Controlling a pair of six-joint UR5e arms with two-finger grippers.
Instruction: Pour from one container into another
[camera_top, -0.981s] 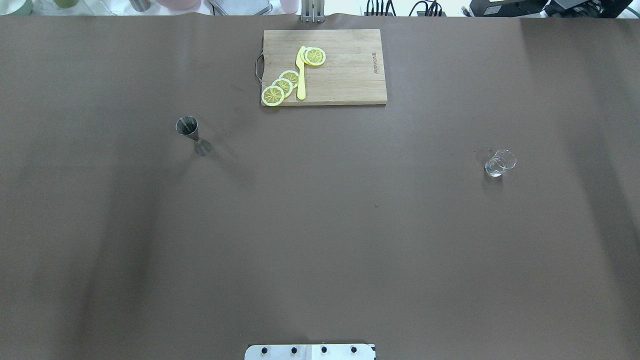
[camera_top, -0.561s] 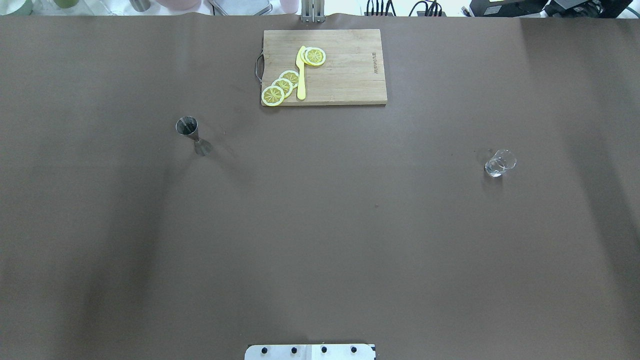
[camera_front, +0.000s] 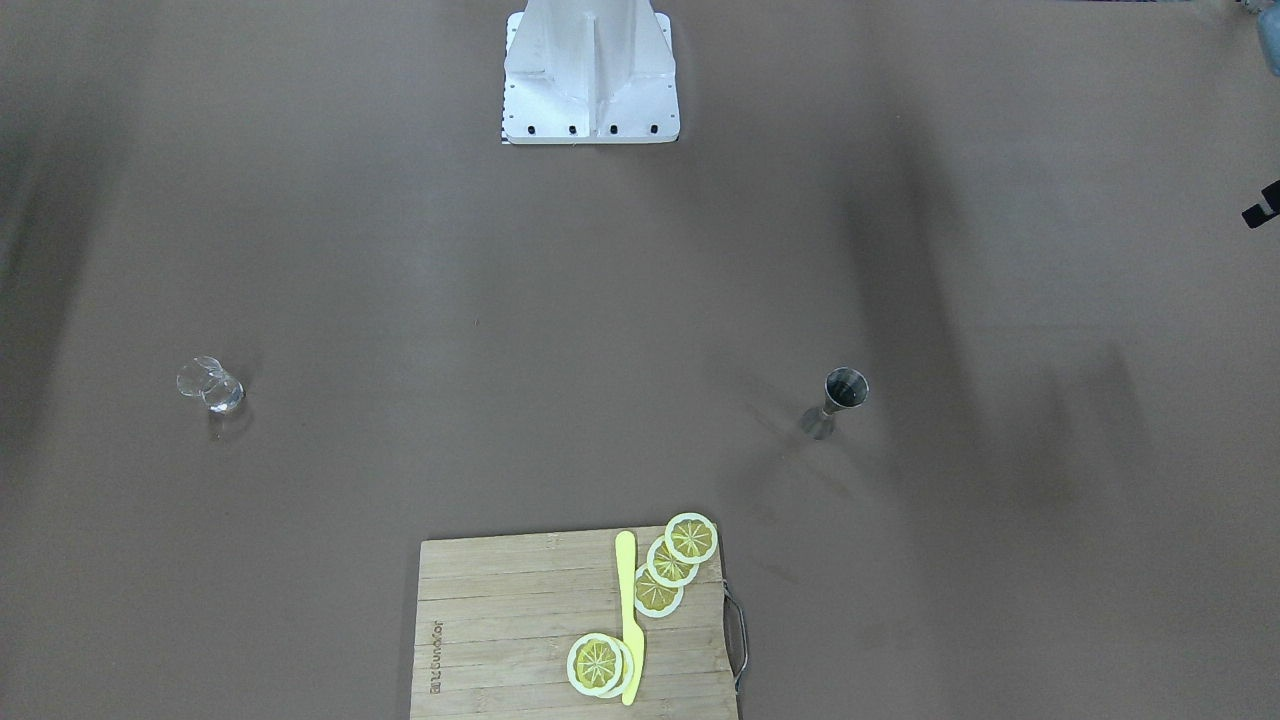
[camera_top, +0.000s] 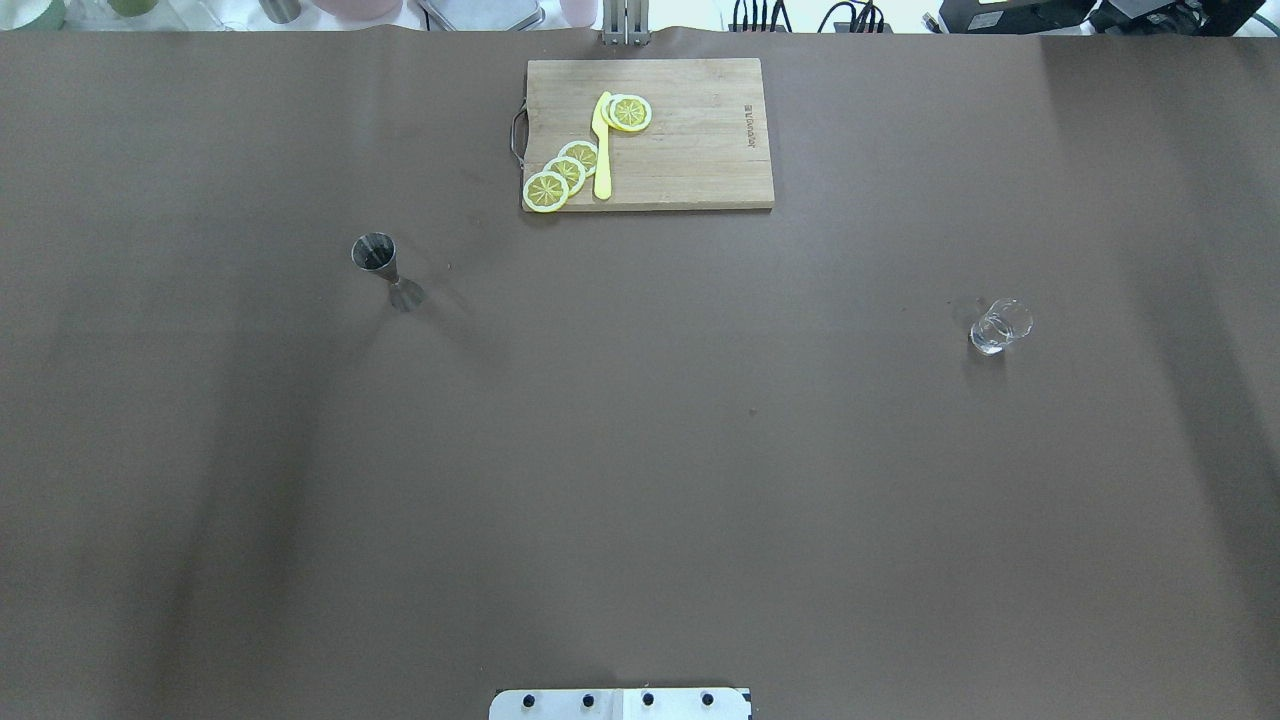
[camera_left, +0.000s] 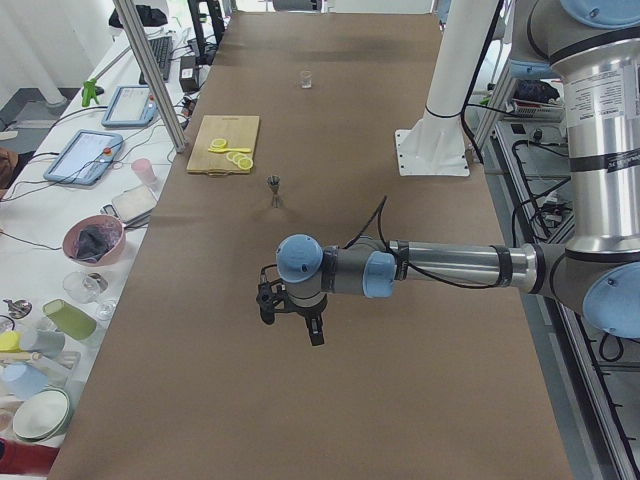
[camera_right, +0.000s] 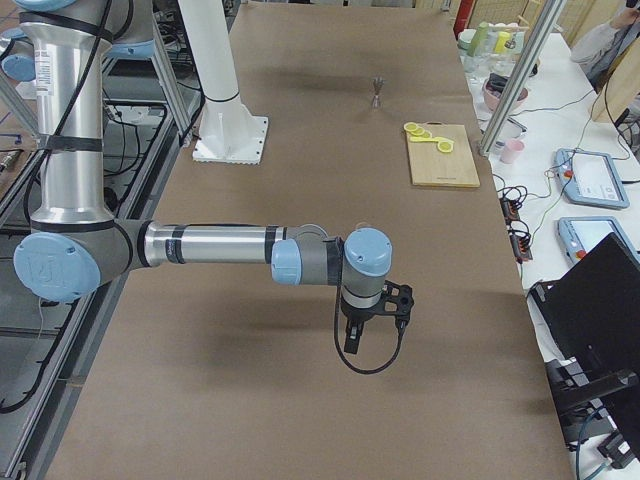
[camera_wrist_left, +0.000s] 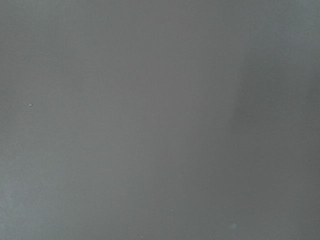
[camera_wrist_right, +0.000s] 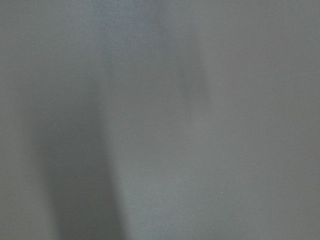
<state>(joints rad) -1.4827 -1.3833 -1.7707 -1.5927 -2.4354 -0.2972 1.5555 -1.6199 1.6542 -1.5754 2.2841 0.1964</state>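
Cannot tell the opening of left tool (camera_left: 290, 322) or right tool (camera_right: 375, 320), caught only from bench (camera_top: 640, 500) ends, hanging above it, with steel jigger (camera_top: 388, 272) upright at ten o'clock overhead, glass tumbler (camera_top: 1000, 326) at three, well apart.

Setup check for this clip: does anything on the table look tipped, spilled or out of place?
Nothing stands out. The jigger and the glass tumbler both stand upright on the table, well apart, with no spill around either. The lemon slices and the knife lie on the cutting board.
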